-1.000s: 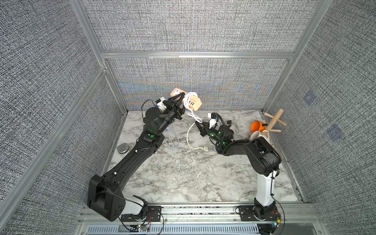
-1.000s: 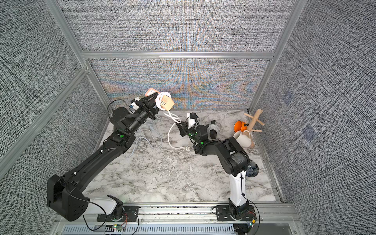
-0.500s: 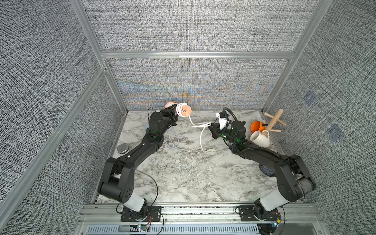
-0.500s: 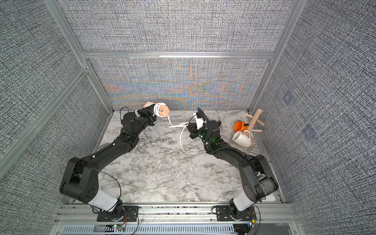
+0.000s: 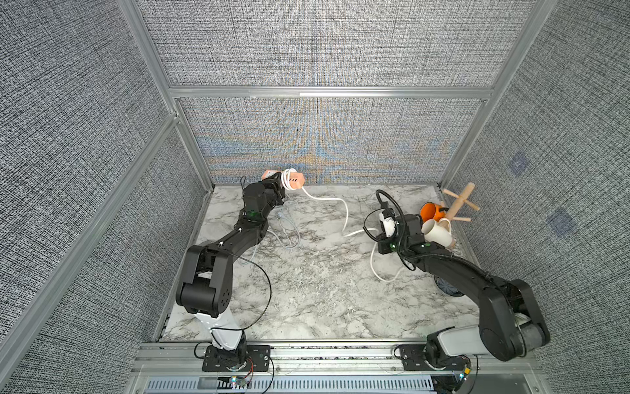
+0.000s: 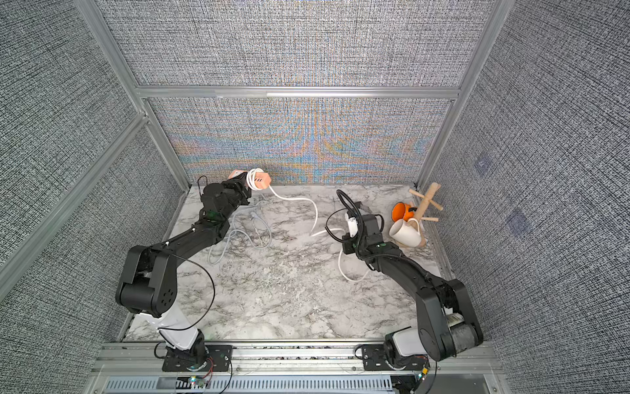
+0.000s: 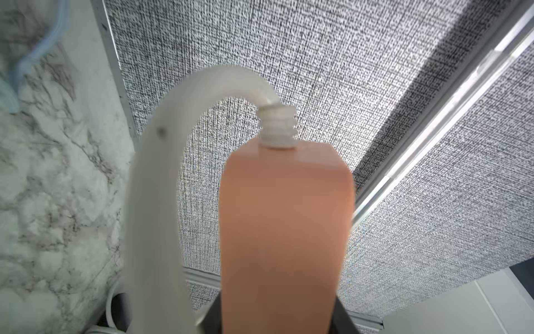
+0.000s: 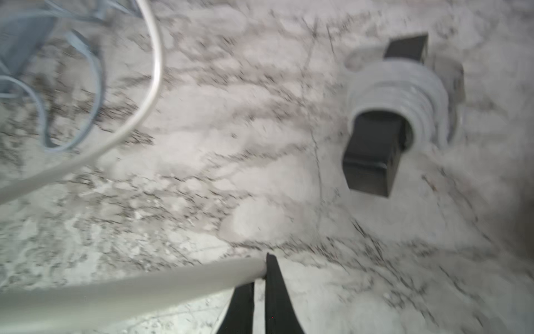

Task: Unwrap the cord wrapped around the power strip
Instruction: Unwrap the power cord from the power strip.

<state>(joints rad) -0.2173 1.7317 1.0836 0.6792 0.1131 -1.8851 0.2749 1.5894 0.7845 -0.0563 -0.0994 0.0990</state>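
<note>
Where your left arm ends: up in the back-left corner, close to the back wall and clear above the marble table (image 5: 324, 307).
Left gripper (image 5: 276, 187): jaws partway in, clamped on the orange power strip (image 5: 296, 179). In the left wrist view you see dark fingers (image 7: 342, 321) on either side of the strip's body.
Power strip: held off the table, one end sticking out past the gripper in both top views.
Cord (image 5: 327, 199): white, with a few turns wound round the strip right beside the gripper. The free length drops from the strip, curves across the table and runs to your right gripper (image 5: 377, 233).
Cord exit: the left wrist view shows the cord (image 7: 156, 173) leaving a ribbed collar at the strip's end and hooking back.
Right gripper: jaws closed tight on the cord. In the right wrist view the fingertips (image 8: 274, 289) pinch it and the cord (image 8: 130, 289) runs off sideways.
Cord past the grip: a loop lies on the table under your right forearm; you cannot make out its end.
Second strip (image 8: 372, 150): black, wound in grey cord, lying on the table in the right wrist view.
Loose cable (image 5: 289, 232): pale grey-blue, heaped on the table beside your left forearm.
Mug rack (image 5: 458, 201): wooden, in the back-right corner, with an orange mug (image 5: 430, 211) and a white mug (image 5: 436, 233) by it, just behind your right wrist.
</note>
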